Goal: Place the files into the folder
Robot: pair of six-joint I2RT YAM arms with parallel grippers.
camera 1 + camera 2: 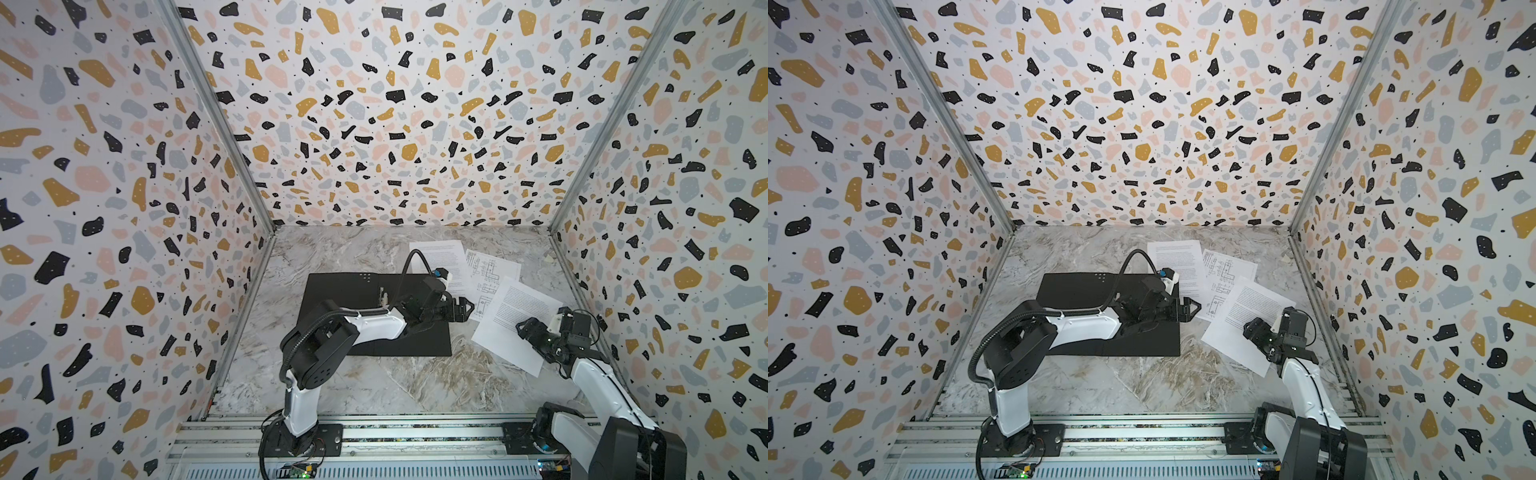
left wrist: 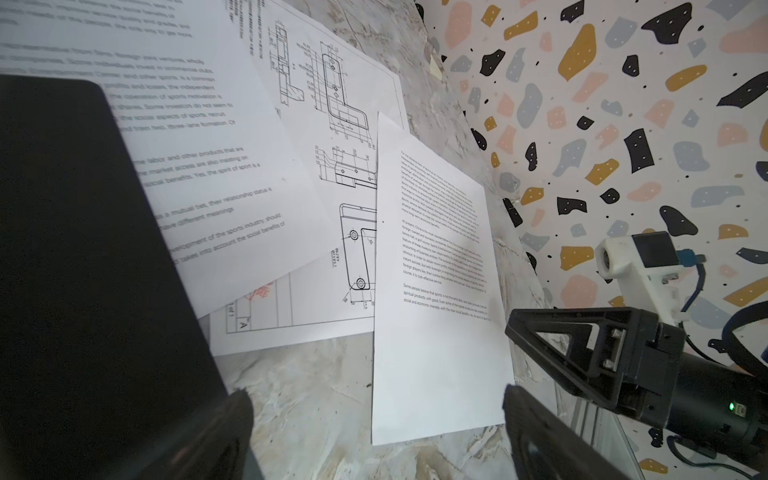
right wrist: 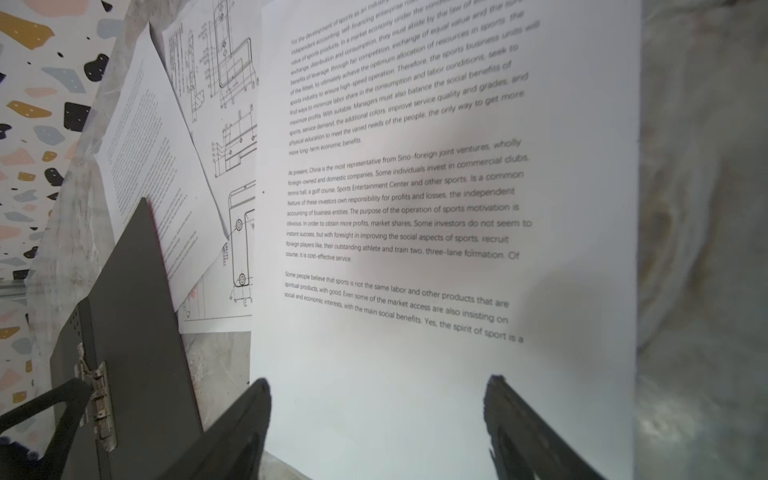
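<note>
Now the right gripper (image 3: 378, 384) gapes wide above the nearest sheet (image 3: 415, 208); left gripper (image 1: 470, 309), also wide, hovers by the folder (image 1: 353, 291).

**Folder (image 1: 345, 291) open, three sheets outside it**

The folder lies open on the table (image 1: 374, 382) with its black inside facing up, left of the papers in both top views. A metal clip (image 3: 97, 399) sits along its spine. Three white sheets fan out just to its right, and none lies inside it. The far text sheet (image 1: 444, 257) carries dense print, and the folder's right edge overlaps it. The drawing sheet (image 1: 492, 270), with technical line drawings, lies partly under both other sheets. The near text sheet (image 1: 511, 328) is skewed and lies closest to the front. Its upper corner rests over the drawing sheet, and it is apart from the folder.
</note>
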